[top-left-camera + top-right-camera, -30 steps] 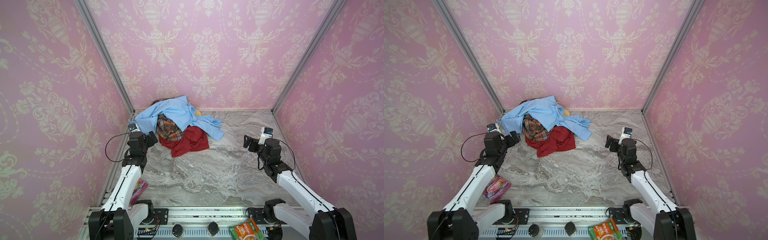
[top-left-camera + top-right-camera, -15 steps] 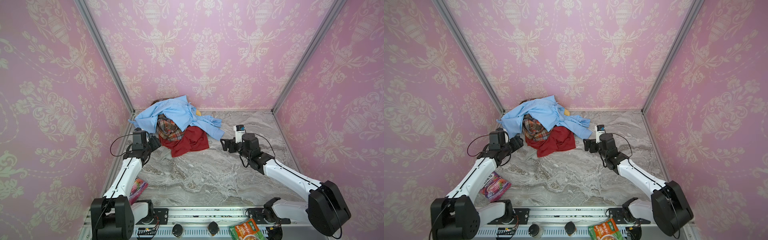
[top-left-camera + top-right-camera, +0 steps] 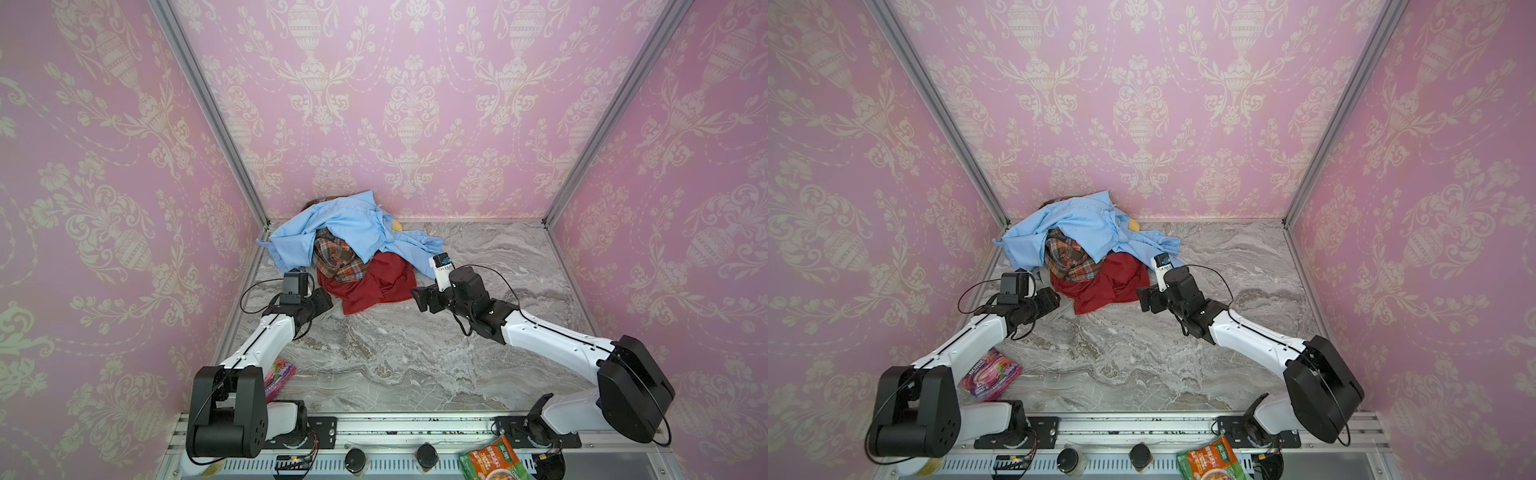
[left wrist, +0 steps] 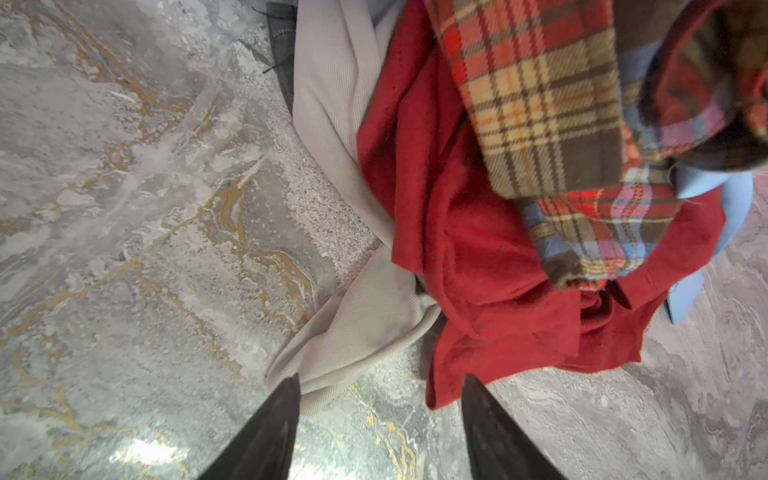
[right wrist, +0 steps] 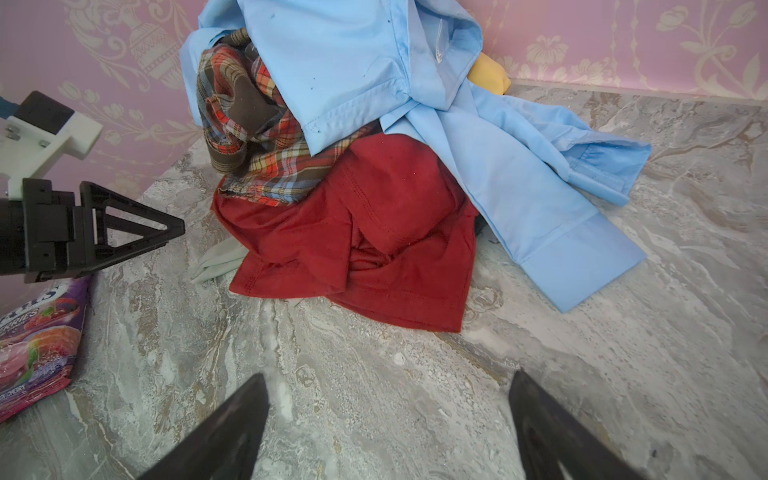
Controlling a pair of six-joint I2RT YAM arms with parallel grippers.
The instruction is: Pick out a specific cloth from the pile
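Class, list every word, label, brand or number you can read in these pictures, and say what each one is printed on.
"BERRIES": on the purple snack pouch, read in a top view.
"CHERRY": lower on the same pouch, in the right wrist view; the letters before it are cut off.
Green packet: its print is too small to read.
Blue-and-white sticker on the right wrist camera mount: too small to read.

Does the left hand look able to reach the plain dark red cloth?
Probably yes: the left hand is open at the uncovered edge of the plain dark red cloth, though a pale grey cloth lies alongside.
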